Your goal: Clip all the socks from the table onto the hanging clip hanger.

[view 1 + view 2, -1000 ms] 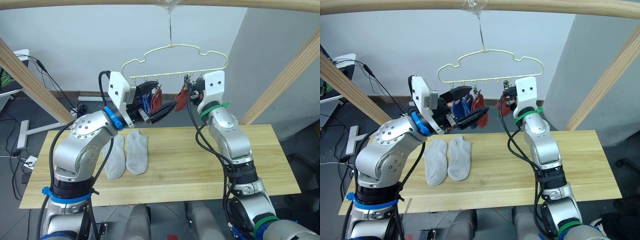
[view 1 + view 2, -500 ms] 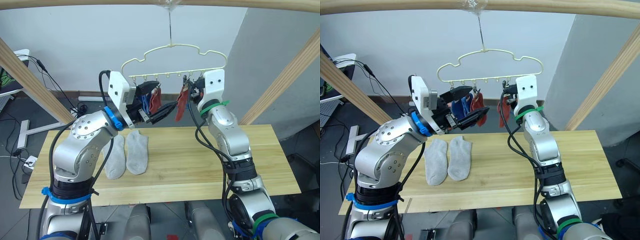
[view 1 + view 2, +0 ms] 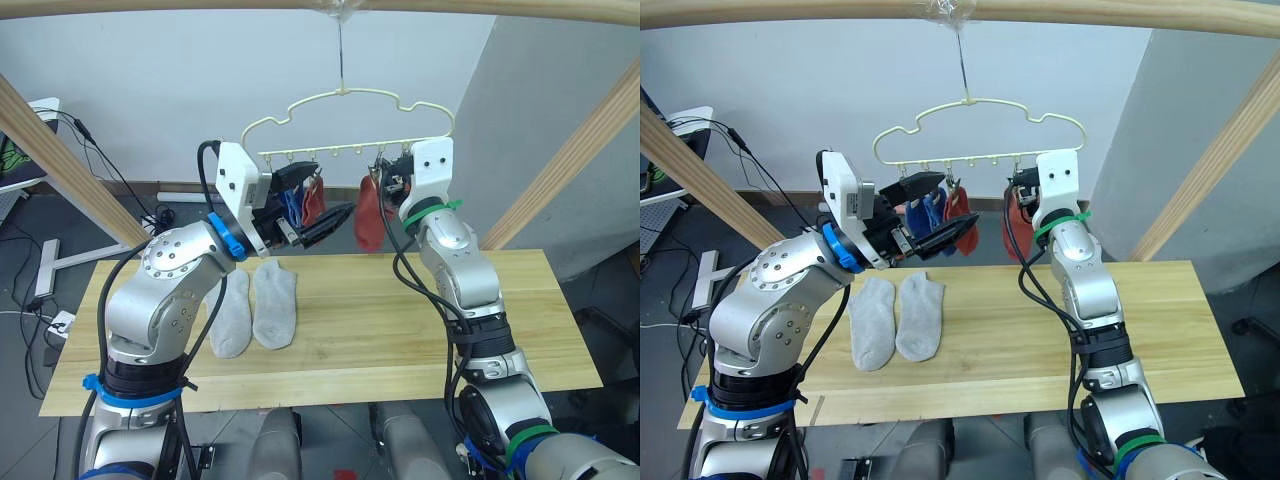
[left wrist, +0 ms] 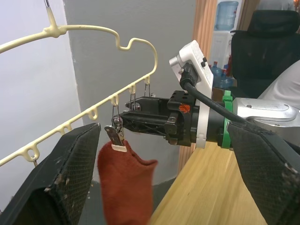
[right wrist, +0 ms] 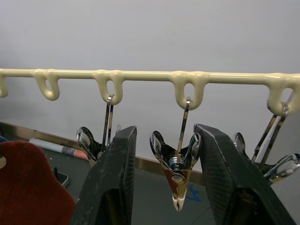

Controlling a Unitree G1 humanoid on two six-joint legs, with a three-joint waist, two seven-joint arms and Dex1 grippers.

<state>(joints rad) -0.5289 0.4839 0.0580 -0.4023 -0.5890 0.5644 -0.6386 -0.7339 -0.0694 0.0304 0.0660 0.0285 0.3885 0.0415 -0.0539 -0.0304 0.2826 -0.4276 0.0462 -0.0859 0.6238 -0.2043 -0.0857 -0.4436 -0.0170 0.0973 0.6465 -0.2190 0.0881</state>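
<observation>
My right gripper (image 5: 161, 183), jaws parted around an empty clip (image 5: 176, 161), could snag and swing the clip hanger (image 3: 350, 100); left gripper (image 3: 305, 205) wide.

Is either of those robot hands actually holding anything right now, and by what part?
No. The left gripper and right gripper are both open and empty. The rust red sock hangs by its top edge from a clip on the clip hanger.
</observation>
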